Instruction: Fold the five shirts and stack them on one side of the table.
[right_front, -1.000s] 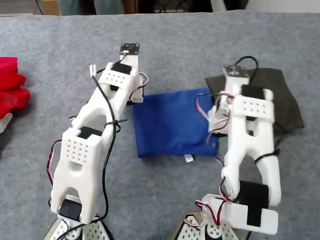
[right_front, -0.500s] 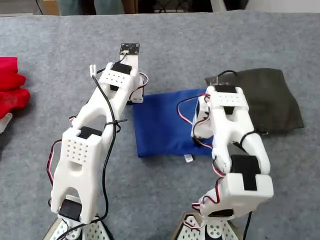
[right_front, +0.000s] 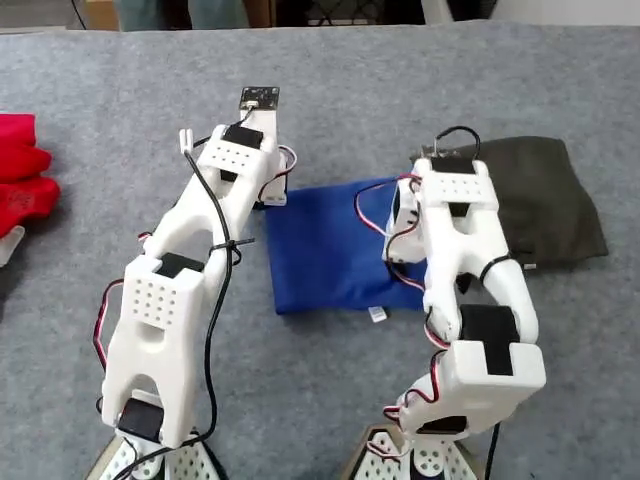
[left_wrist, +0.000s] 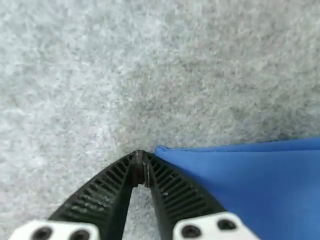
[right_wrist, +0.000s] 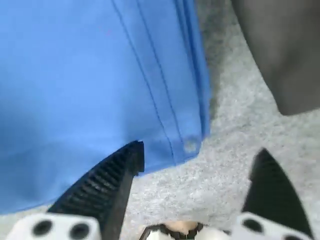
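— Where's the blue shirt (right_front: 335, 250)?
— Folded mid-table on grey felt (right_front: 400, 90), between the arms. Dark shirt (right_front: 545, 195) near its right, red shirt (right_front: 22, 175) at the left edge.
— Grippers?
— Left gripper (left_wrist: 140, 167) pinched together beside the blue corner; right gripper (right_wrist: 199, 152) spread over its hem.

The blue shirt (right_front: 335, 250) is plain royal blue, with stitch lines in the same blue and what may be a small pale button (right_wrist: 190, 146) near one edge. The olive-grey shirt (right_front: 545, 200) is dark and unpatterned; the red shirt (right_front: 20, 180) is bright and plain. The table cover (right_front: 400, 80) is mottled grey. The left arm (right_front: 185, 235) and right arm (right_front: 465, 240) are white with black motors.
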